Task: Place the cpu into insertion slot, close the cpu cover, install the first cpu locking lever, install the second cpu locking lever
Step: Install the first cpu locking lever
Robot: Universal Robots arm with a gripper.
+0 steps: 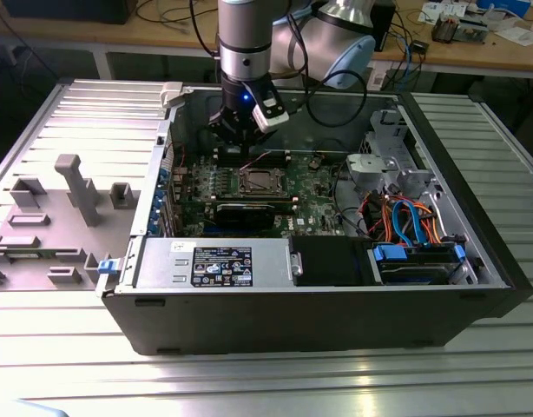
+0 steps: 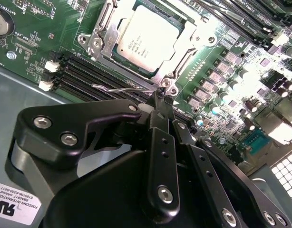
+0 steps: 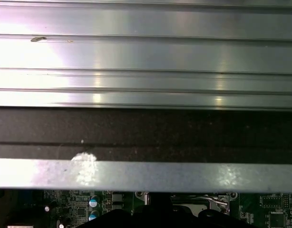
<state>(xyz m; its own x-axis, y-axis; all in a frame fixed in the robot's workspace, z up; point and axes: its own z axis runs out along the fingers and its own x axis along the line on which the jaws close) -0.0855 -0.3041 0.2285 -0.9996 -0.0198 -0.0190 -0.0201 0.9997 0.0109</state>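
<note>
We see an open computer case (image 1: pixel 319 304) lying on a ribbed aluminium table (image 1: pixel 249 382), with a cluttered wooden bench (image 1: pixel 475 54) at the frame's top. In the second wrist view, the cpu (image 2: pixel 145 40), silvery and square, sits in the insertion slot (image 2: pixel 121 58), upper centre, under the lowered cpu cover (image 2: pixel 191 40). Its edges run diagonally. The gripper (image 2: pixel 161 97) hangs just beside the socket, jaws clenched together, grasping nothing.

Ribbed aluminium table (image 1: pixel 67 365) — bears open computer case (image 1: pixel 319 321), lying on its side; beside it, at the exterior view's left, grey fixture plate (image 1: pixel 41 234) with upright blocks.
</note>
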